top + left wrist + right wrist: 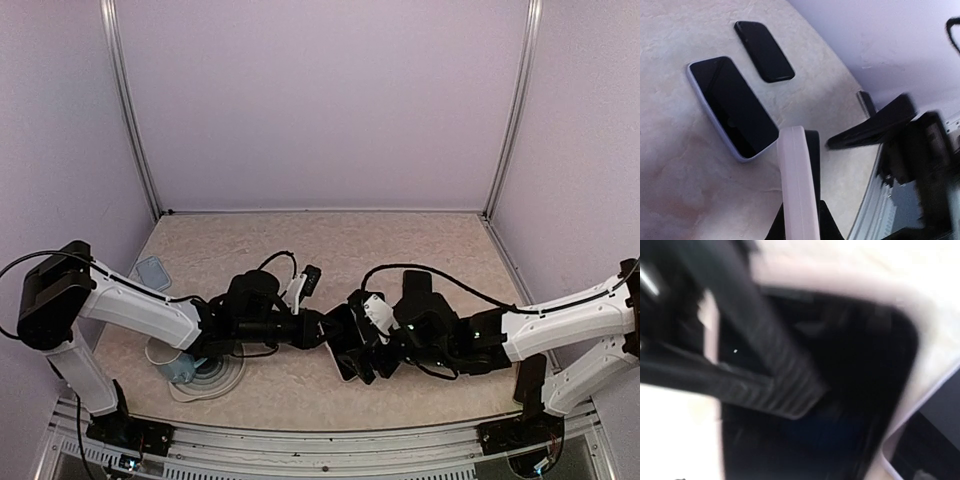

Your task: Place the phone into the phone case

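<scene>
We saw the left fingers (812, 165) pinched nearly together on the foot of a pale strip seen edge-on. Dark finger showed on either side of its base, and we judged the strip to be the phone case (799, 185), held on its edge. The phone (732, 107) lay flat on the counter (680, 190), screen up and with a pale rim. In the left wrist view it was up and to the left of those fingers, with its near corner just beside the tip of the case.

The phone's long axis ran diagonally across that view, from upper left to lower right. The case stood close to upright there, so we judged that the two needed squaring to each other before the phone could go in.

The right wrist view was blurred. One ribbed left finger (775, 365) crossed a dark, pale-rimmed slab that filled the frame, and we took the slab for the case in the left grip. That would put the right arm close to it. We could not tell how wide the right fingers stood, but they held nothing.

By our count there was one phone and one case in the grip. One black slab (764, 51) lay beyond the phone and apart from it. One pale blue flat piece (150, 272) lay far out by the left arm.
</scene>
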`<state>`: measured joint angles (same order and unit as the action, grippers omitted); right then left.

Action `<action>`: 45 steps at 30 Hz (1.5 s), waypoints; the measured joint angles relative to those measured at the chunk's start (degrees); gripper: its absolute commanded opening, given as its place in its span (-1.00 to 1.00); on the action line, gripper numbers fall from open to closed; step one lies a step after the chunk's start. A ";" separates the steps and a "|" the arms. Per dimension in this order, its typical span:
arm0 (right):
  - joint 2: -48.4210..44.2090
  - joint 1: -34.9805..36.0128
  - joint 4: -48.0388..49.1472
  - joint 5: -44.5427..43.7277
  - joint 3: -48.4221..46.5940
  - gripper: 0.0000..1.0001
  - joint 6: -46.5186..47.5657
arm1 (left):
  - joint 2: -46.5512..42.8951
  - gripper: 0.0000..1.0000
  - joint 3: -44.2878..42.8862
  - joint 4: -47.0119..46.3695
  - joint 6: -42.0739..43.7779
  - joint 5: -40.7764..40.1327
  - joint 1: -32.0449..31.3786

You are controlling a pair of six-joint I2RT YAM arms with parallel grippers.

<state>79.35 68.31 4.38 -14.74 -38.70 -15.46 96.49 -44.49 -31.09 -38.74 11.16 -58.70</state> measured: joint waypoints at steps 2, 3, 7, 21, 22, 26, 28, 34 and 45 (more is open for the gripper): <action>-3.98 -1.22 1.11 3.30 1.55 0.99 1.73 | -0.02 -1.00 0.59 2.54 3.50 -1.11 -0.33; -6.01 -1.97 2.23 5.09 2.49 0.98 2.64 | -0.13 -1.00 1.18 3.74 5.25 -1.68 -0.46; -14.80 -7.06 7.43 16.55 7.34 0.98 6.51 | -2.82 -1.00 3.58 4.15 12.48 -2.40 -1.07; -5.51 -14.86 1.86 41.77 -2.86 0.29 32.00 | -7.43 -0.89 7.23 4.55 32.63 2.91 -4.09; -3.98 -14.99 0.76 42.84 -4.17 0.26 33.31 | -7.45 -0.89 7.23 4.57 33.33 3.23 -4.09; 0.24 -15.78 -4.33 47.89 -6.69 0.09 37.70 | -7.45 -0.89 7.23 4.57 34.73 4.13 -4.09; 1.27 -15.93 -5.92 49.70 -6.69 -0.02 38.86 | -7.45 -0.88 7.23 4.59 35.04 4.39 -4.09; 2.34 -16.00 -5.49 50.82 -6.69 -0.16 40.00 | -7.45 -0.89 7.17 4.63 35.74 4.94 -4.15; 6.93 -16.06 -3.21 52.57 -6.32 -0.69 39.80 | -7.45 -0.91 6.93 5.14 36.13 5.33 -4.35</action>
<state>86.28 52.25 1.17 37.82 -45.01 24.34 89.03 -37.56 -25.96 -2.61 16.49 -63.05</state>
